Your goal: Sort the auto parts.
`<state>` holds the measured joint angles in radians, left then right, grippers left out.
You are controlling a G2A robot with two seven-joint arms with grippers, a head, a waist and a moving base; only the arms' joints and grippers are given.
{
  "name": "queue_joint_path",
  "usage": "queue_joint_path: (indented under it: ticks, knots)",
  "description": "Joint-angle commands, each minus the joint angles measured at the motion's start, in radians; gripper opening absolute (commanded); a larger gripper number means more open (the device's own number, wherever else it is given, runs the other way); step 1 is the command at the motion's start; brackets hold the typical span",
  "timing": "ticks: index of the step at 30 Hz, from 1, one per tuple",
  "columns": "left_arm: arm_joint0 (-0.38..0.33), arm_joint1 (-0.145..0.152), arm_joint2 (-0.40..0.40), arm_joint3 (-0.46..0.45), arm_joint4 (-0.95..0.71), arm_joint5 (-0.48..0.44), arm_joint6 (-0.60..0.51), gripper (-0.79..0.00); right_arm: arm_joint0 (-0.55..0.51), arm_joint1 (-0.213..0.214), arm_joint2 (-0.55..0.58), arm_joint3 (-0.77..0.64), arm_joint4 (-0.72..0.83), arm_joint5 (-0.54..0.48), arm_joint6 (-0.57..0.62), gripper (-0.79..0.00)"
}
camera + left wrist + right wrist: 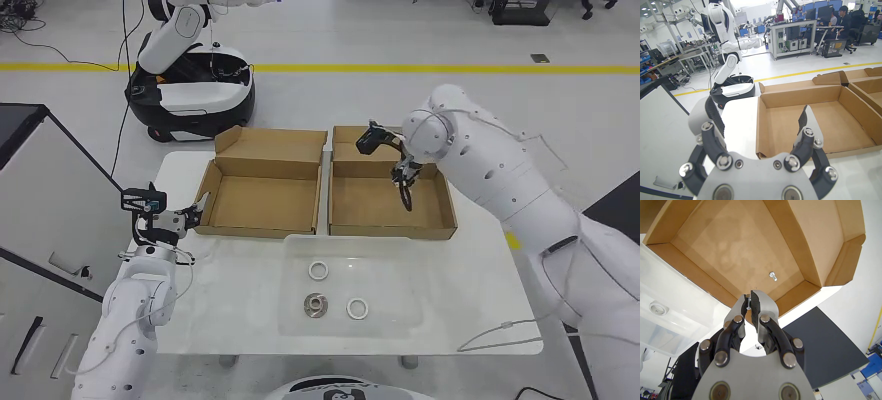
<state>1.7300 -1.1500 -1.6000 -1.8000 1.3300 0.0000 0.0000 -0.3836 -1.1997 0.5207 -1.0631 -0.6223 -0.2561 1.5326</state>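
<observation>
— Silver bolt (748,303): where is it?

— Between the pads of the right gripper (749,298). The jaws are closed nearly all the way on its threaded shank. The bolt is held over the inside of the right box (696,273), an open tray of brown cardboard.

— Is anything lying in that box?

— Yes, a loose bolt (773,276), also silver. It lies on its side on the cardboard floor, toward one corner and apart from the held bolt.

— What is next to the box?

— The left box (265,200), of the same cardboard, stands side by side with it, and both have their flaps folded back. Just in front of the pair is a clear bin (300,250). All three rest on a white desk (240,310).

— What does the bin hold?

— A white ring (319,270) lies toward the boxes. A second ring (357,309) lies nearer the front, apart from the first. A grey part (315,304), round in outline, sits near the second ring without touching it.

— And the other arm?

— The left gripper (757,103) hangs over the left side of the desk, just beside the outer wall of the left box. Its jaws are spread wide and hold nothing.
</observation>
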Motion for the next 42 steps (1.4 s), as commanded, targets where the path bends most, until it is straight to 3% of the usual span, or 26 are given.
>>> queue_joint_path:
  ticks: [1,23,42]
  knots:
    - [0.000,0.000,0.000,0.000,0.000,0.000,0.000,0.000,0.002,-0.012,-0.014,0.027,0.006,0.006,-0.007,-0.785]
    - [0.000,0.000,0.000,0.000,0.000,0.000,0.000,0.000,0.021,-0.161,-0.159,0.240,-0.019,0.001,-0.073,-0.785]
    - [0.000,0.000,0.000,0.000,0.000,0.000,0.000,0.000,-0.002,-0.215,-0.166,0.425,-0.065,0.019,-0.203,-0.785]
